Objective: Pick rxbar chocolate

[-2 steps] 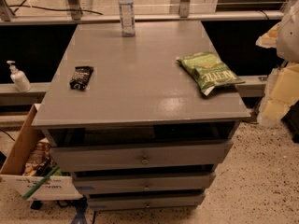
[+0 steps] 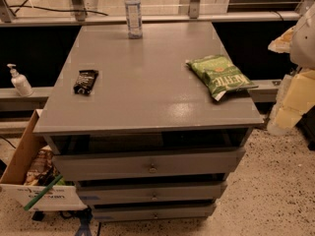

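Toward the left side of the grey flat-topped table (image 2: 147,102), near its edge, lies the rxbar chocolate (image 2: 85,81), a small flat rectangular bar in a shiny black wrapper with pale lettering. It appears untouched. A clear plastic water bottle (image 2: 133,11) stands at upper centre, and a green crinkled chip bag (image 2: 220,75) lies to the right. The pale tool (image 2: 290,104) hangs at the frame's right edge, well apart from the bar; it is open. The reach seems not yet begun. The next move calls for travelling left across the table and descending over the bar.

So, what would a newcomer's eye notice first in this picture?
Probably the green chip bag near the right edge of the grey table, then the small black rxbar chocolate lying alone near the left edge. A water bottle stands at the back, and the robot's pale arm is beside the table on the right; its gripper is in view.
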Tool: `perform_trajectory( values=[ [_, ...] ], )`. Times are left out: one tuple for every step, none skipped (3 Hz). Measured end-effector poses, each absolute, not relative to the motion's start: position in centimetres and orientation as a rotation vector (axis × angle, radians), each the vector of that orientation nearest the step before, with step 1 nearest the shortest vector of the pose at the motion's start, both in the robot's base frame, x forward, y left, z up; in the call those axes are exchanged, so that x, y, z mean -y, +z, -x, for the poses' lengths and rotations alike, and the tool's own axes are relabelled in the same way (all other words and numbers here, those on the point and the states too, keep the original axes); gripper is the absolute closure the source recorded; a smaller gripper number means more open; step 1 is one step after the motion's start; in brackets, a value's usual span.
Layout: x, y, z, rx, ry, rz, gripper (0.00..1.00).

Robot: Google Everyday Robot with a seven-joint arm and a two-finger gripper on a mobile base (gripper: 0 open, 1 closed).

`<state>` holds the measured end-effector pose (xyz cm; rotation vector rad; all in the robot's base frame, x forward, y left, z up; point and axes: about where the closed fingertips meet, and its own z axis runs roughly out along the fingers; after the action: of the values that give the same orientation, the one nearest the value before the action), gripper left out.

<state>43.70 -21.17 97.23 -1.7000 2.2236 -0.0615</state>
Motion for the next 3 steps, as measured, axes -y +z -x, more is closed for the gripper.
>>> perform_trajectory(
  values=[
    [18.2, 96.1, -43.4, -2.190, 0.023, 1.666, 0.00],
    [12.7, 94.9, -43.8, -2.095, 0.136, 1.694, 0.00],
    [7.4, 94.3, -45.7, -1.999, 0.233, 1.733, 0.00]
  ],
)
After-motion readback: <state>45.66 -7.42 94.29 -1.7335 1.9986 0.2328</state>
